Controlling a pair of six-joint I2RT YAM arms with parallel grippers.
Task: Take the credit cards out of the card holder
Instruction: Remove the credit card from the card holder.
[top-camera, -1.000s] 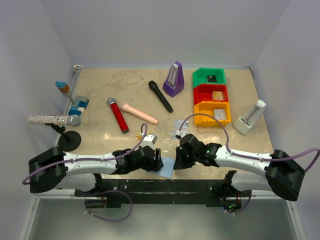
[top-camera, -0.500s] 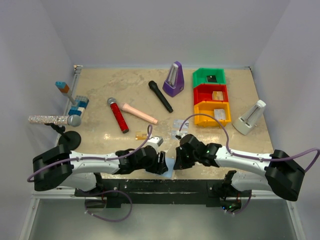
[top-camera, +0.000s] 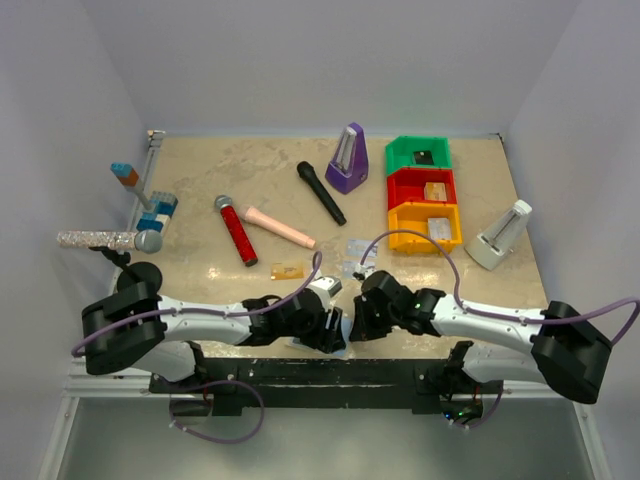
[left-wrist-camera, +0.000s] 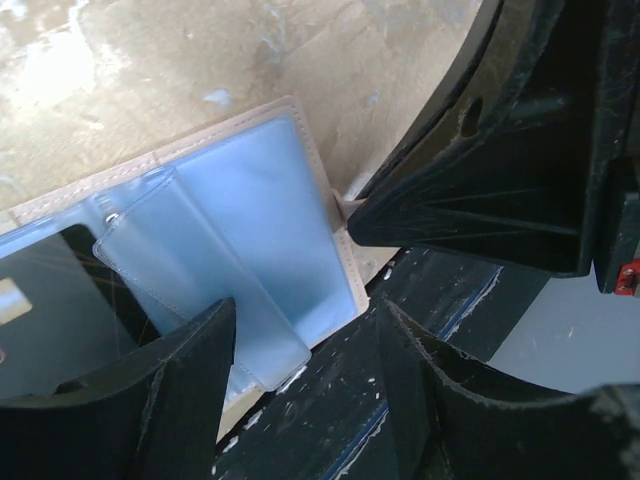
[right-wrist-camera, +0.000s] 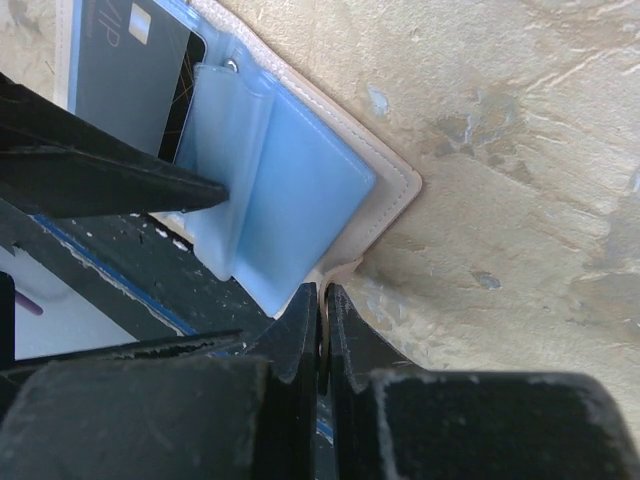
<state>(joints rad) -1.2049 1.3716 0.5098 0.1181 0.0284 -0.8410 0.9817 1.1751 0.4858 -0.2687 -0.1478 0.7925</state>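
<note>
- At the near edge of the table (top-camera: 200, 190) the card holder (right-wrist-camera: 310, 190) is lying open, with its light blue inside facing up.
- On the holder's corner the right gripper (right-wrist-camera: 323, 295) is pinching the tan edging with its jaws fully closed. I judge that it is pinning the holder in place.
- Over the loose blue flap the left gripper (left-wrist-camera: 305, 340) is hovering with its jaws well apart, and it is gripping nothing.
- One dark card (right-wrist-camera: 125, 75) is sitting in the holder's other panel, so the task is not finished.
- Farther out on the table an orange-tan card (top-camera: 287, 270) and some pale cards (top-camera: 358, 247) are lying free. They are probably already out of the holder, though they are too small to count.
</note>
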